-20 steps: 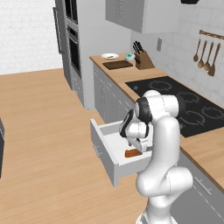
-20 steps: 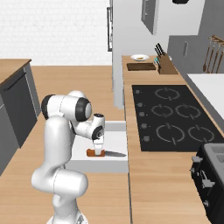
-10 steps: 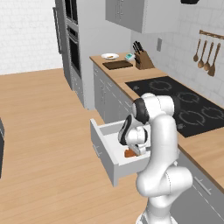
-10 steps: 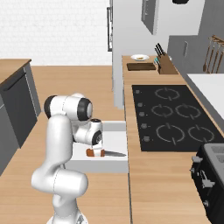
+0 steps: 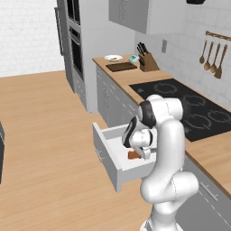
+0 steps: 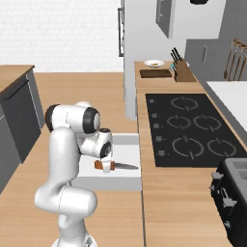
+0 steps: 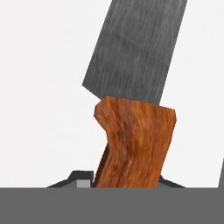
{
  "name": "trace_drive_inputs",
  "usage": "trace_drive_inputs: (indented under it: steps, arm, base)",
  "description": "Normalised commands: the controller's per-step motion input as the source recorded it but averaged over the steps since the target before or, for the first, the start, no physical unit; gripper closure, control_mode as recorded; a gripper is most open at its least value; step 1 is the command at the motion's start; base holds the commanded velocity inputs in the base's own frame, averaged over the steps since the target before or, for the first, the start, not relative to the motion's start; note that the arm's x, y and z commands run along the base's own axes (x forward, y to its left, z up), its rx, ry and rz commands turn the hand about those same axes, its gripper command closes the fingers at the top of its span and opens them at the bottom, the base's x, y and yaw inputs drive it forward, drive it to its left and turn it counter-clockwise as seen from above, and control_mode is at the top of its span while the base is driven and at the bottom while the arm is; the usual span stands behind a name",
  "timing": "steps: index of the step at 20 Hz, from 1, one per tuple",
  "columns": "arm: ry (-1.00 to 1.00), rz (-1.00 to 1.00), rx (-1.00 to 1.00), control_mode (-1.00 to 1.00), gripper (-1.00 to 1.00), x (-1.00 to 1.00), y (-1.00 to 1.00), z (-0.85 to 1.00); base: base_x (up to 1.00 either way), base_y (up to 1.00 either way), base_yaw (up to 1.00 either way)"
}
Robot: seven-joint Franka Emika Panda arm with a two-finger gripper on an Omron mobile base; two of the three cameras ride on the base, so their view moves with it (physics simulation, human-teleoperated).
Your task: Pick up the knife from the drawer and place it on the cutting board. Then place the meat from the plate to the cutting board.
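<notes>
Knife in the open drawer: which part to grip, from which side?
Grip the knife by its orange-brown handle, coming straight down from above. It lies flat on the floor of the drawer, whose walls block a sideways approach. The handle is thicker than the flat blade, and the gripper sits right over it.

Knife blade cut off by the hand view's top edge, handle's lower end lost behind the bottom band. Drawer interior partly hidden by the arm. Meat on the distant plate too small to tell.
</notes>
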Motion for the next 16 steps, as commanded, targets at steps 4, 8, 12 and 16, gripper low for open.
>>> trace_drive_inputs:
  steps: [4,8,12,16]
  arm:
    - [-0.38,0.00,0.03,-1.00,1.00,-0.18,0.14,0.98]
    - [-0.36,0.01,0.01,-1.00,1.00,-0.24,0.21,1.00]
    - [-0.22,0.00,0.00,-1.00,1.00,-0.49,0.33,1.00]
    - [-0.24,0.02,0.00,-1.00,1.00,-0.49,0.22,1.00]
  base:
    - [0.00,0.00,0.00]
    - [0.00,0.00,0.00]
    - [0.00,0.00,0.00]
    - [0.00,0.00,0.00]
